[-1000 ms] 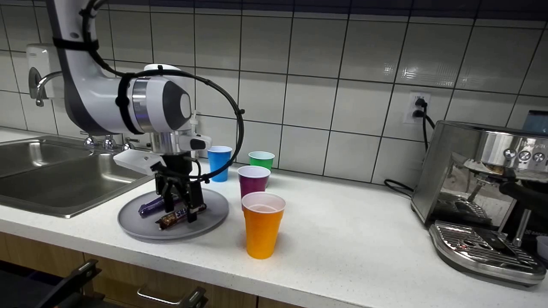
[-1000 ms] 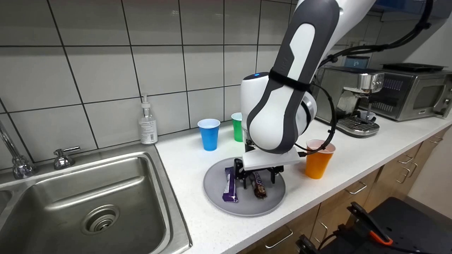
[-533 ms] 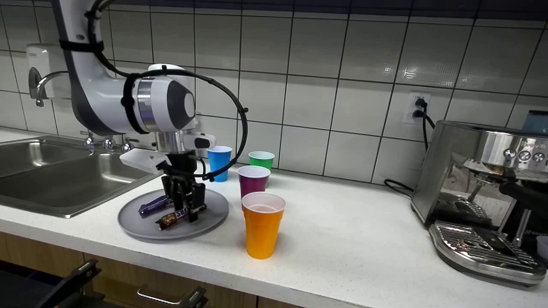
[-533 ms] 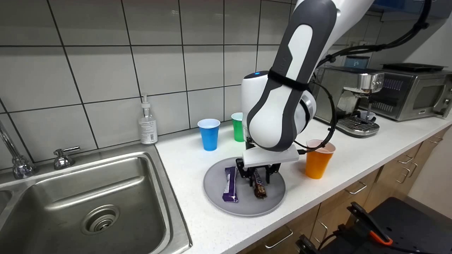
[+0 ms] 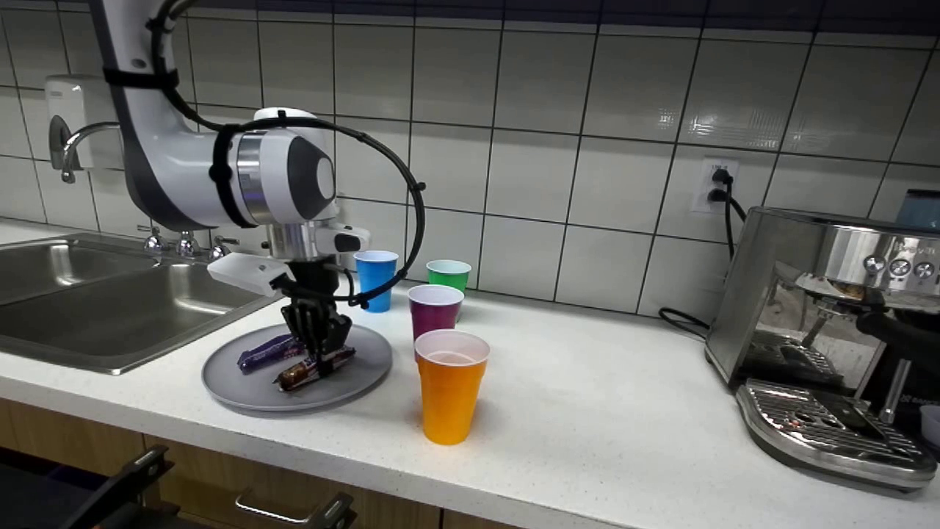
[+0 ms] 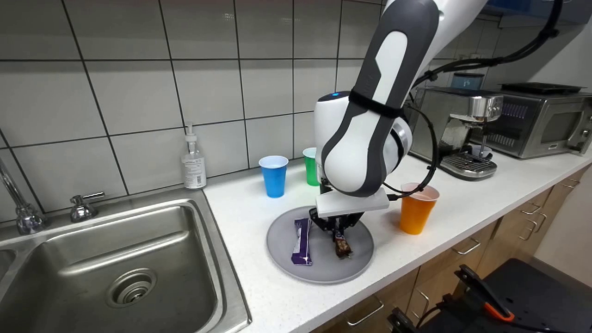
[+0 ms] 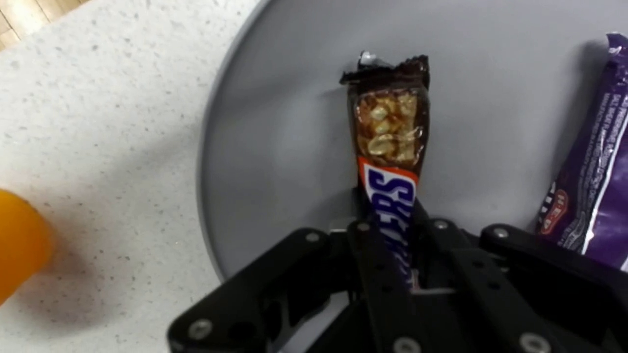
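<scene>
Two black fingers (image 7: pixel 466 264) of the gripper (image 7: pixel 390 211) stand close along both long sides of a chocolate bar (image 7: pixel 390 127), pinching it near its middle. Seen from the wrist, the bar's far end points to twelve o'clock, and its lower part runs down between the fingers out of sight. The bar is over a round grey plate (image 7: pixel 274 147); whether it rests on the surface is hard to tell. A purple packet (image 6: pixel 302 245) lies on the same plate, apart from the bar, at nine o'clock in an exterior view.

Reckoned from the plate there, a green cup (image 6: pixel 311 171) stands at twelve o'clock, a blue cup (image 6: pixel 274 178) at eleven, a soap bottle (image 6: pixel 193 171) at ten and an orange cup (image 6: pixel 417 212) between two and three. The sink (image 6: pixel 223 259) lies between eight and nine. Farther off, a coffee machine (image 6: pixel 430 125) stands between one and two, a microwave (image 6: pixel 532 125) near two. In an exterior view, a purple cup (image 5: pixel 433 312) shows partly behind the orange cup on the white counter (image 5: pixel 587 441).
</scene>
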You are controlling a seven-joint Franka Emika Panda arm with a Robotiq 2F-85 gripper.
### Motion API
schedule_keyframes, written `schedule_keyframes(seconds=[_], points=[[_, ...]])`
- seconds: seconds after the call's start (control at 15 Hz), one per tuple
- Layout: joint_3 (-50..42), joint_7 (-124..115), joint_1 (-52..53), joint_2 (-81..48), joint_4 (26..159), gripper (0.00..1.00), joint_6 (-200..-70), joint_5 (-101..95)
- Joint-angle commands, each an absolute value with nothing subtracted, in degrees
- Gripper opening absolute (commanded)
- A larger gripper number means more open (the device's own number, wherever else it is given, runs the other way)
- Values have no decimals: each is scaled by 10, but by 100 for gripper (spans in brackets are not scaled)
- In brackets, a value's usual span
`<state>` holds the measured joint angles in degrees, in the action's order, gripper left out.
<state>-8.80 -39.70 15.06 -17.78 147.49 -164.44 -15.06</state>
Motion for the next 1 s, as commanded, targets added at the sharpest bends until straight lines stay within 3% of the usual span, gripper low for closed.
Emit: schedule_keyframes(seconds=[0.0, 0.93], points=[[-95, -393, 160, -173, 1475, 4, -1644, -141], [-83, -397, 124, -58, 1488, 4, -1532, -149]])
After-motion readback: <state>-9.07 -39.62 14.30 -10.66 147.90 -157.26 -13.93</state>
